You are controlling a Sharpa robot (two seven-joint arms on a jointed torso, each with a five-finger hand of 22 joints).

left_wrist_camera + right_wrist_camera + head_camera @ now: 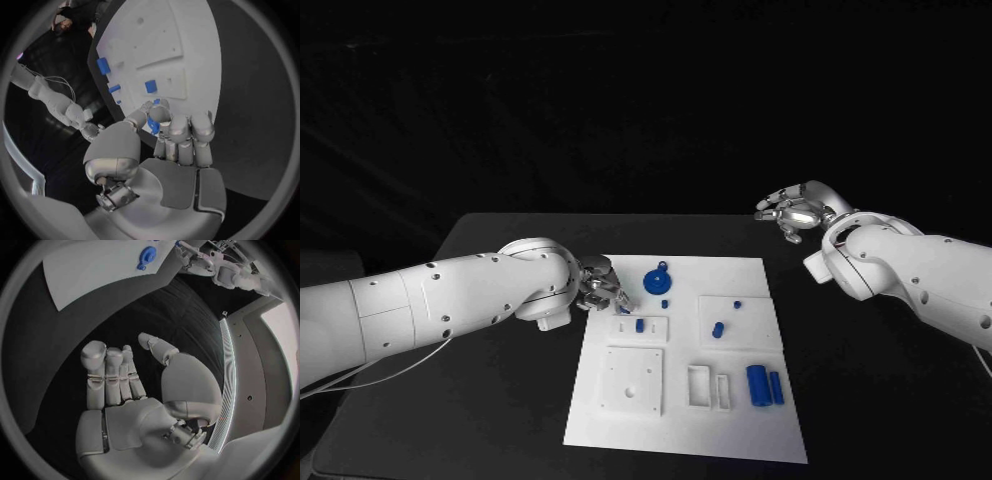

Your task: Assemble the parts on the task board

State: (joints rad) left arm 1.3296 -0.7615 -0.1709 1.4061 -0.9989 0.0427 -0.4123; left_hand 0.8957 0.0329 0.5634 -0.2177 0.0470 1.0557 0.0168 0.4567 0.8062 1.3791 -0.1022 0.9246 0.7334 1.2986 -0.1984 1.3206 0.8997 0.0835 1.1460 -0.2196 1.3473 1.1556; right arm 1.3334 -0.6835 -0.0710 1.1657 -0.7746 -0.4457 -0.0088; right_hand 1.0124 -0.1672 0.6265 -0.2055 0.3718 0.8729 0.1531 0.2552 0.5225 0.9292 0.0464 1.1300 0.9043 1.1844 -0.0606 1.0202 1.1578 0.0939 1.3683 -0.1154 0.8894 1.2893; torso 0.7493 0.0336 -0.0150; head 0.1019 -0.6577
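The white task board point(733, 430) lies in the middle of the black table. My left hand point(599, 284) hovers at the board's upper left edge, and a small blue part point(154, 125) sits pinched between its thumb and fingertips. Just right of that hand lies a round blue part with a tab point(659, 277). Small blue parts point(640, 325) point(717, 328) stand in white blocks mid-board. Two long blue cylinders point(764, 386) lie side by side at the right. My right hand point(798, 211) is raised beyond the board's far right corner, fingers apart, holding nothing.
White raised blocks sit on the board: a square plate with holes point(633, 379) and two slotted frames point(707, 387). Bare black table point(502, 400) runs along both sides of the board. My left forearm point(430, 310) crosses the table's left side.
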